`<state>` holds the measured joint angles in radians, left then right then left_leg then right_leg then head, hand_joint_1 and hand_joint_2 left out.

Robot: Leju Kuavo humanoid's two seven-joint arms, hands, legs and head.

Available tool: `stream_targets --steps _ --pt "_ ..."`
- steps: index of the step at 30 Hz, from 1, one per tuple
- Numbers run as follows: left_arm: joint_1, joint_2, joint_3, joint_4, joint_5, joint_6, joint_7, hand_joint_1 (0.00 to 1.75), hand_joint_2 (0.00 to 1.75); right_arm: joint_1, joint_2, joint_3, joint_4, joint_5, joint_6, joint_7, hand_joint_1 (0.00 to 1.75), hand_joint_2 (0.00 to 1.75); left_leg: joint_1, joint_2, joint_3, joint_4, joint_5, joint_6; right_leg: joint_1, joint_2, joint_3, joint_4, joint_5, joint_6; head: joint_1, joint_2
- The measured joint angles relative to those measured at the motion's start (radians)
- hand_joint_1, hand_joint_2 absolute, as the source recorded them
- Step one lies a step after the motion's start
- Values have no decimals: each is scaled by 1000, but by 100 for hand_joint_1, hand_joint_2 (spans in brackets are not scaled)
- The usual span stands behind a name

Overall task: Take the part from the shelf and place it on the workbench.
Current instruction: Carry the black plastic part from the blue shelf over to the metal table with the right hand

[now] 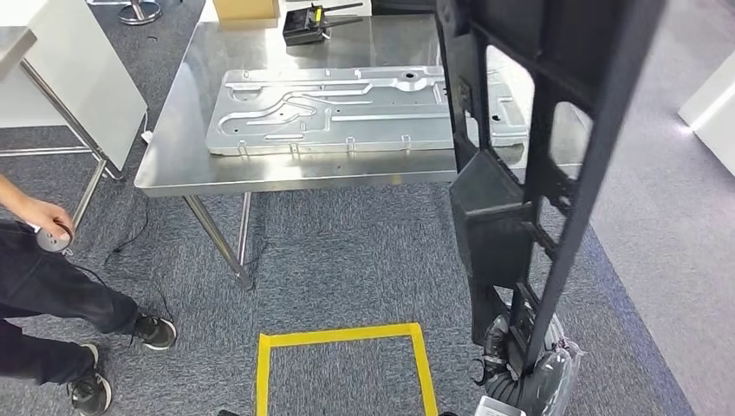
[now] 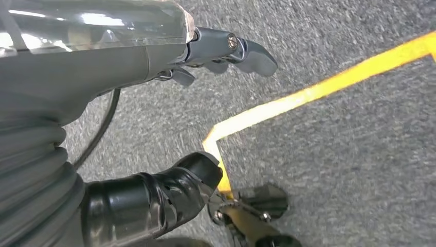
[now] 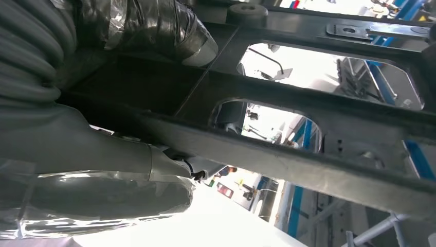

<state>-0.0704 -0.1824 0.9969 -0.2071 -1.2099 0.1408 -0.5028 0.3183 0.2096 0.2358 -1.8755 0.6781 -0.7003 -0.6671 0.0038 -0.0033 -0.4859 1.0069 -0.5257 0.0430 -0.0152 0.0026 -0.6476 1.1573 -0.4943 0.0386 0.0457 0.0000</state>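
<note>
Part (image 1: 520,173) is a long black frame, matt and flat, made of straight bars with several rounded-corner window openings cut through it. In the head view it stands almost upright at about 3 o'clock, its lower end held by the right robot hand (image 1: 520,364) near 5 o'clock, and its upper part reaches past the top of the picture, in front of the right end of the desk. It is above the carpet, not resting on the desk. The right wrist view shows the dark bars (image 3: 308,149) close up, with a dull, slightly rough surface; the right robot hand (image 3: 128,154) is clasped around one bar, the thumb wrapped in shiny black tape.

The left robot hand (image 2: 169,123) hangs above the floor, released, with its dark fingers (image 2: 241,51) and thick black thumb apart and nothing between them.

The desk (image 1: 173,165) is of brushed stainless steel, smooth and reflective, on thin metal legs. On it lies a large flat aluminium panel (image 1: 347,108) with pressed ribs and channels, and at 12 o'clock a small black device (image 1: 308,24).

The floor is grey-blue carpet with a fine woven texture, and yellow tape (image 1: 347,338) marks a square at 6 o'clock. A person (image 1: 52,286) in dark trousers and black shoes stands at 9 o'clock. I can read no writing or labels.
</note>
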Motion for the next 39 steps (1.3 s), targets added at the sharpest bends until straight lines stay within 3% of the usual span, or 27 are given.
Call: stream_targets --steps 2,5,7,9,11,12,13,16,17,20,22,24,26,27,28,29,31,32,34,37,39 --pt "-2 -2 0 0 -1 0 0 0 175 0 -1 -2 -2 3 0 0 175 175 0 -1 13 -1 -15 -10 6 -3 25 -90 38 -12 1 0" --pt "-6 -2 0 0 -1 0 0 0 175 3 -2 -6 -6 7 0 0 175 175 -2 1 22 2 -25 -28 11 -2 31 -112 32 -38 3 0" --pt "-7 -2 0 0 -1 0 0 0 175 1 -2 -7 -10 10 0 0 175 175 -1 1 16 33 -37 -37 8 -1 50 -121 28 -51 2 0" --pt "-9 -2 0 0 -2 0 0 0 175 -3 -2 -9 -14 14 0 -1 175 175 2 1 -35 130 -73 -45 6 -3 66 -127 20 -61 1 0" --pt "-8 -3 0 0 -4 0 2 0 175 -5 -2 -10 -16 18 0 0 175 175 4 1 -118 253 -119 -49 7 -2 78 -128 8 -66 0 0" --pt "-6 -3 0 0 -5 0 2 0 175 -6 -2 -11 -16 19 0 0 175 175 5 1 -151 287 -123 -50 8 -1 86 -128 1 -66 0 0" --pt "-5 -3 0 0 -6 0 3 0 175 -5 -2 -13 -16 21 0 0 175 175 6 2 -166 282 -104 -51 8 1 96 -128 -6 -65 0 0" --pt "-3 -3 0 0 -7 0 4 0 175 -6 -2 -16 -17 22 0 0 175 175 5 2 -135 117 34 -43 9 4 128 -128 -31 -56 0 0" --pt "-5 -3 0 0 -7 0 4 0 175 -7 -2 -17 -18 22 0 0 175 175 2 2 -123 72 57 -38 8 4 134 -128 -37 -51 0 0" --pt "-6 -2 0 0 -7 0 4 0 175 -9 -2 -20 -21 21 0 1 175 175 -8 1 -111 34 64 -24 6 4 141 -132 -48 -33 0 0" --pt "-4 -2 0 0 -7 0 4 0 175 -11 -2 -20 -23 21 0 2 175 175 -4 0 -99 21 68 -14 5 3 141 -122 -60 -22 1 0" --pt "-6 -2 0 0 -7 -1 4 0 175 -13 -3 -21 -25 21 0 2 175 175 1 1 -83 7 66 -4 3 1 96 -36 -100 -15 2 0" --pt "-8 -2 0 0 -6 -2 4 0 175 -15 -4 -21 -26 20 0 2 175 175 2 1 -72 5 56 3 2 1 9 103 -144 -11 3 0" --pt "-8 -2 0 0 -6 -3 4 0 175 -15 -4 -21 -26 19 0 2 175 175 1 0 -66 5 51 3 2 1 -27 149 -145 -10 3 0" --pt "-7 -2 0 0 -6 -3 4 0 175 -15 -5 -21 -25 19 0 2 175 175 1 0 -58 5 44 3 2 1 -47 159 -125 -11 3 0" --pt "-6 -2 0 0 -6 -3 4 0 175 -15 -6 -21 -25 19 0 2 175 175 1 -2 -48 5 37 2 2 1 -47 131 -88 -12 3 0" --pt "-5 -3 0 0 -6 -3 4 0 175 -15 -7 -21 -25 18 0 2 175 175 1 -3 -28 5 21 -4 5 0 -9 5 6 -22 3 0" --pt "-6 -4 0 0 -7 -3 4 0 175 -16 -7 -21 -25 18 0 2 175 175 -1 -4 -23 7 12 -9 8 0 13 -54 33 -27 4 0" --pt "-7 -5 0 0 -7 -2 5 0 175 -17 -8 -22 -25 18 0 3 175 175 -3 -4 -21 6 2 -20 14 0 32 -106 41 -37 3 0" --pt "-9 -4 -1 0 -8 -1 5 0 175 -17 -9 -23 -25 18 0 3 175 175 -2 -2 -17 9 -12 -35 9 3 44 -123 35 -47 3 0" --pt "-11 -4 -1 0 -9 0 6 0 175 -18 -9 -23 -25 18 0 3 175 175 -1 -2 -48 82 -49 -44 4 0 59 -135 31 -57 2 0"
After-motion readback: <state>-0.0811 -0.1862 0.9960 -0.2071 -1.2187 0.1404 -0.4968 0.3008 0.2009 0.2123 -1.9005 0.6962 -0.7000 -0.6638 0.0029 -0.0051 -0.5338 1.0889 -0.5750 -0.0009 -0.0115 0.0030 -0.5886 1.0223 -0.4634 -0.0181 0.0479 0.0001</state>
